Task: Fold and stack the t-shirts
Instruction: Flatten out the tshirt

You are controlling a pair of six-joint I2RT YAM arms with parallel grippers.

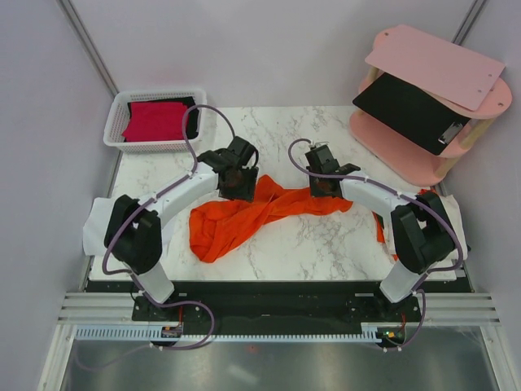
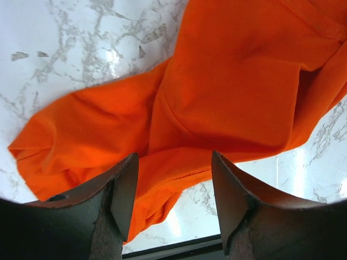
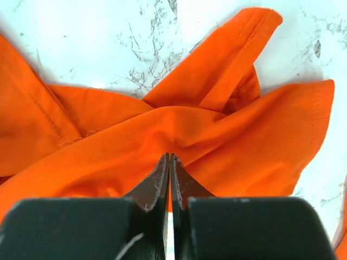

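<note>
The orange shirt [image 1: 244,220] lies crumpled on the marble bench [image 1: 326,244], near its middle, between the two arms. It is plain bright orange with no print. Its bulk is bunched at the left, and a twisted band runs up and to the right from there.

The left hand [image 1: 238,181] hangs over the shirt's upper left part. The right hand [image 1: 326,182] is at the far right end of the band.

The top view alone shows the rest of the bench. A white basket [image 1: 114,122] stands at the far left corner. It holds a folded crimson shirt [image 1: 155,120] with a black shirt [image 1: 192,118] beside it. Off the bench's right corner stands a pink shelf [image 1: 391,147] with a black clipboard [image 1: 407,110] on it. From above, neither hand's fingers can be made out.

The wrist views show them. In the left wrist view, the left hand [image 2: 173,157] is released. Its fingers [image 2: 122,189] stand wide apart above the cloth, with nothing between them. A smooth sleeve-like lobe spreads to the left below.

In the right wrist view, the right hand [image 3: 169,156] is clenched almost fully, with only a hairline slit between the fingers. Their tips sit at a raised ridge of the orange cloth. I cannot tell whether any cloth is pinched. A hemmed, stitched edge folds over beyond the tips.
</note>
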